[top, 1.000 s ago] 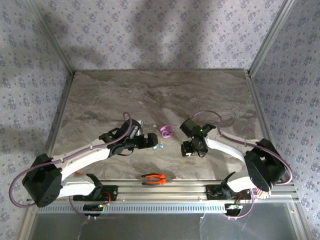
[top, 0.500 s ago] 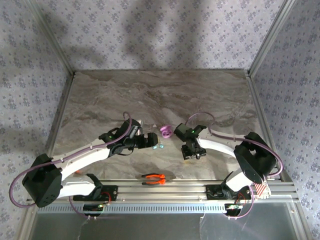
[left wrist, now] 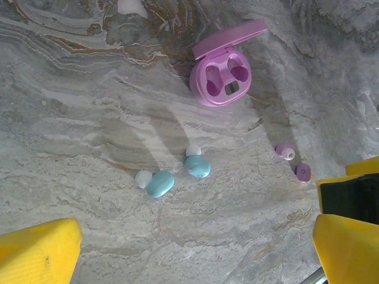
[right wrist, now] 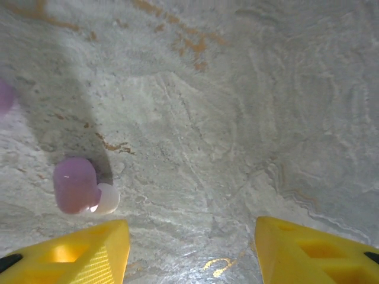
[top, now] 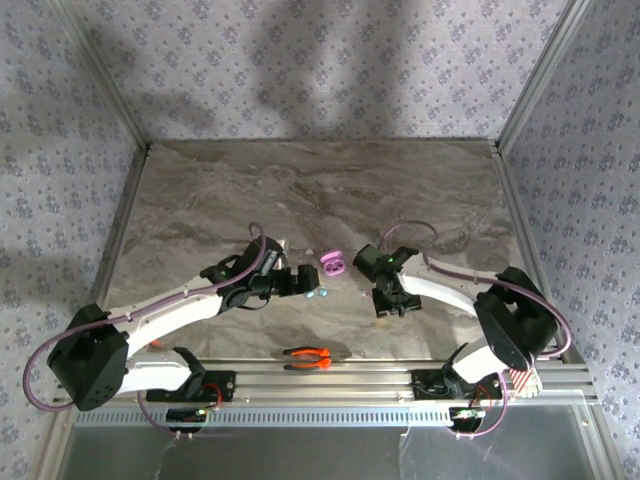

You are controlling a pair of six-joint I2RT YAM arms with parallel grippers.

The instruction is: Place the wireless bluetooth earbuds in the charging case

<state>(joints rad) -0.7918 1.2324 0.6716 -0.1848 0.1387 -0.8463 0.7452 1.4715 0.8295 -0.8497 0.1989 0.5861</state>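
The right end effector (right wrist: pixel 189 251) is half open and has hold of nothing; bare tabletop (top: pixel 300 190) shows between its two yellow fingers. The purple earbud (right wrist: pixel 76 184) closest to it lies on the stone just ahead of its left finger and outside the gap, so the gap would have to shift left before the fingers could close on it. That earbud lies on its side, white tip toward the gap, with its long axis roughly along the line between the fingers. A second purple earbud (left wrist: pixel 303 172) lies just beside the first.

The open purple case (left wrist: pixel 221 77) sits lid up, with both sockets empty, in the near half of the tabletop, midway between its left and right edges. The purple pair lies on the right arm's side of it, so I judge that arm the nearer one. Two teal earbuds (left wrist: pixel 197 166) lie under the left end effector (left wrist: pixel 189 248), which hangs fully open and empty.

Both arms reach inward from the near edge, wrists bent down. Orange pliers (top: pixel 308 354) lie by the near edge.
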